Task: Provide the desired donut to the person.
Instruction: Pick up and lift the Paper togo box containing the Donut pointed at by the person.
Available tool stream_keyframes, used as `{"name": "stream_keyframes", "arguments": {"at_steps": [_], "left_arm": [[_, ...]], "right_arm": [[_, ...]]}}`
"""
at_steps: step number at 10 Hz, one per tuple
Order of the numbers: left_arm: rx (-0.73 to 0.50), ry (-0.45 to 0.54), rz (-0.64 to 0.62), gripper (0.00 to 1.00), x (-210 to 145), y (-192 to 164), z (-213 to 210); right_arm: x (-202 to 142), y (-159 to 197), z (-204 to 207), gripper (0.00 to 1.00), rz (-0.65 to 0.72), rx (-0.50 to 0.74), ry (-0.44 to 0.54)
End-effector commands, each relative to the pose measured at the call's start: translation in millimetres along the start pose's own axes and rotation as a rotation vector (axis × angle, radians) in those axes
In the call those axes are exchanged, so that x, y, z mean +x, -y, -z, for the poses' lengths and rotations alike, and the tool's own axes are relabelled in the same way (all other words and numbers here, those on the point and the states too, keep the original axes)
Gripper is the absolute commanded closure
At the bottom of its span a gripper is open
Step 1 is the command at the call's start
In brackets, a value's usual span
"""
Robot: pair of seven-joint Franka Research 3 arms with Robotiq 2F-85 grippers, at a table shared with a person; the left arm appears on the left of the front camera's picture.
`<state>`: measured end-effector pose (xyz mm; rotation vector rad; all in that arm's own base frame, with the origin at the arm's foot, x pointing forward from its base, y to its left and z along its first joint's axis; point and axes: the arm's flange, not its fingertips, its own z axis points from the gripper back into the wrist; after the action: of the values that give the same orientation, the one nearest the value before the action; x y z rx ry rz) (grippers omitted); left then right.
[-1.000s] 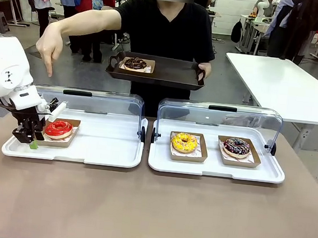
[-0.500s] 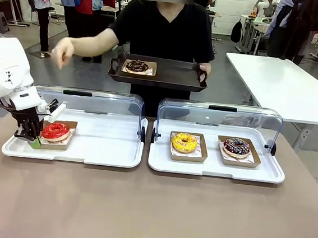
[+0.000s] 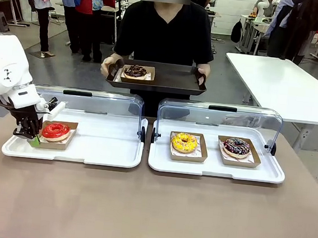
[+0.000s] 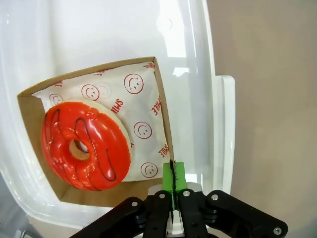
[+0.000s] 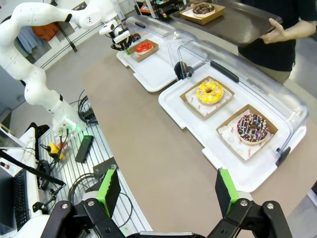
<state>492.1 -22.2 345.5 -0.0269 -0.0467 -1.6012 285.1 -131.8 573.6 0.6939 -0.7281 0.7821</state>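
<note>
1. Red donut [image 3: 56, 130]: glossy red icing w/ thin dark stripes, pale dough showing at the rim and around the hole, ring whole. It sits in a shallow brown card box [image 4: 162, 111] on white paper printed w/ red smileys and "SMILE".
2. Location: box is at the left end of the left white tray [image 3: 100, 147], just inside its rim, clear lid [image 3: 98, 105] standing open behind it. Tray rests on the brown table [image 3: 150, 208].
3. Left claw [image 4: 173, 171]: clenched on the box's side wall near a corner, green pads [image 4: 179, 173] pressed flat w/ the card edge between them. It touches the box, not the donut.
4. In the front view the left claw [image 3: 33, 140] is low at the box's left edge, arm coming in from the left.
5. Right claw [image 5: 166, 186]: released, fingers wide apart, nothing between them, well above the table and far from both trays.
6. Right white tray [image 3: 216, 168], lid also up: yellow donut [image 3: 184, 142] and a choc donut w/ sprinkles [image 3: 236, 146], each in its own box, side by side.
7. Person [image 3: 165, 29], black T-shirt, stands at the far side holding a dark tray [image 3: 174, 75] w/ both hands; a choc donut [image 3: 135, 70] in a box sits at its left end.
</note>
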Motion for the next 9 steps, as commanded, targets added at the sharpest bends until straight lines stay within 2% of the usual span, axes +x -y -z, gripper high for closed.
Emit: {"name": "stream_keyframes", "arguments": {"at_steps": [1,5,7,9], "left_arm": [[-0.007,-0.050,0.065,1.00,3,36,-48],[-0.002,0.012,0.180,1.00,30,128,-168],[0.035,0.002,0.209,1.00,46,159,-208],[0.132,-0.005,0.212,1.00,66,179,-252]], "right_arm": [[1,2,0,0.00,-0.015,0.016,0.026],[1,2,0,0.00,-0.015,0.016,0.026],[1,2,0,0.00,-0.015,0.016,0.026],[1,2,0,0.00,-0.015,0.016,0.026]]}}
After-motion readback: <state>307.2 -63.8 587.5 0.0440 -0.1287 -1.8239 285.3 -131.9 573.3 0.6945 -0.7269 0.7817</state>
